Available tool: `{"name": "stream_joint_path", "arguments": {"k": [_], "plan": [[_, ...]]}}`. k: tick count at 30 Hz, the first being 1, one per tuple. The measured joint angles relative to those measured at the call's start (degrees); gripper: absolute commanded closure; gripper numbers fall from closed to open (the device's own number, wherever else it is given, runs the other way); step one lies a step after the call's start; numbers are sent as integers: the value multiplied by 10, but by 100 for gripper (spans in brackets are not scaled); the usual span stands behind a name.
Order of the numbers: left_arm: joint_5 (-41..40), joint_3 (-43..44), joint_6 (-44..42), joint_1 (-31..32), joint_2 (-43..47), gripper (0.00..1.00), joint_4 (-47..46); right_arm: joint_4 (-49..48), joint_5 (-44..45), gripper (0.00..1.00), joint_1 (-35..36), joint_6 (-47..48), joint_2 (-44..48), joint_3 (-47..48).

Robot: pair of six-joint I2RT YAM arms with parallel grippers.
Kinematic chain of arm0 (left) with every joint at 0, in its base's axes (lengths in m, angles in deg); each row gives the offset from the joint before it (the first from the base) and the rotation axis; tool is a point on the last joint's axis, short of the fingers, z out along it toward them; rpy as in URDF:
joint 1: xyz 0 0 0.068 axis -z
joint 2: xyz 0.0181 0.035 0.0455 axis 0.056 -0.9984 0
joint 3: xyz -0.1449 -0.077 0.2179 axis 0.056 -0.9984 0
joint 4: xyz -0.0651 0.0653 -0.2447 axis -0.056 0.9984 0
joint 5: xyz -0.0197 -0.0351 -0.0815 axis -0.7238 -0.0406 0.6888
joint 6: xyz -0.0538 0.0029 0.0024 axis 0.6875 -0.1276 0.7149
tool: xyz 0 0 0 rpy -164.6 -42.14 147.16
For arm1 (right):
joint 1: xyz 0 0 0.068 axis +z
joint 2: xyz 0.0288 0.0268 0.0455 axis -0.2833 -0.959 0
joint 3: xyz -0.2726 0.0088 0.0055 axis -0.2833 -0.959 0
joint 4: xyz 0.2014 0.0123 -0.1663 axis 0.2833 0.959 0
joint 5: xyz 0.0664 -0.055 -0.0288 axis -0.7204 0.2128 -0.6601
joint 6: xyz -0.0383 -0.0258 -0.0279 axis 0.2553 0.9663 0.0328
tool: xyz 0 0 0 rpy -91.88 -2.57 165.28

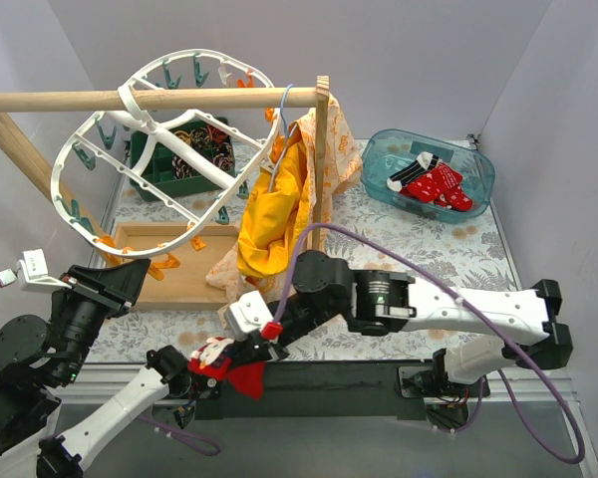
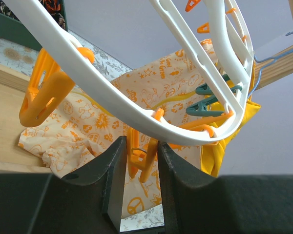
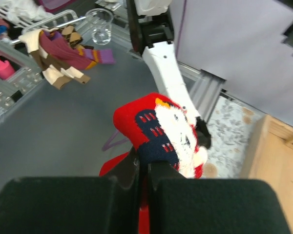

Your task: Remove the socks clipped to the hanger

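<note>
Right wrist view: right fingers (image 3: 130,170) clenched on a red sock (image 3: 154,124). Only the left wrist view shows left fingers (image 2: 112,165) bracketing an orange peg (image 2: 141,158) on the hanger (image 2: 102,92); I cannot tell whether they squeeze it.

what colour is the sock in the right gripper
The sock is red with a white and navy patch; clearest in right wrist view.

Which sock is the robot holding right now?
Start at the near edge of the table, just below the hanging yellow garment, where the right arm reaches across. Its jaws are shut on a red sock with a white and navy patch. The other socks lie in the blue tub far right.
</note>
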Motion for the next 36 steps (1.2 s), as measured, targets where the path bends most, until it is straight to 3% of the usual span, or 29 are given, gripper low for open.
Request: {"name": "stream_joint_path", "arguments": {"k": [6, 9, 12, 17, 20, 25, 30, 36], "plan": [[2, 0, 0, 0, 0, 99, 0, 59, 92, 99, -24, 48, 100, -5], [4, 0, 1, 0, 0, 99, 0, 65, 193, 99, -39, 79, 153, -17], [5, 0, 3, 0, -1, 99, 0, 57, 350, 99, -45, 116, 182, -31], [8, -1, 7, 0, -2, 99, 0, -96, 659, 99, -105, 245, 186, -146], [10, -1, 8, 0, -3, 99, 0, -221, 758, 99, -200, 308, 186, -257], [12, -1, 10, 0, -4, 99, 0, -310, 786, 99, -371, 281, 237, -347], [14, -1, 11, 0, -7, 99, 0, -414, 752, 99, -510, 206, 268, -359], [21, -2, 17, 0, -10, 99, 3, -464, 715, 99, -603, 166, 125, -321]]}}
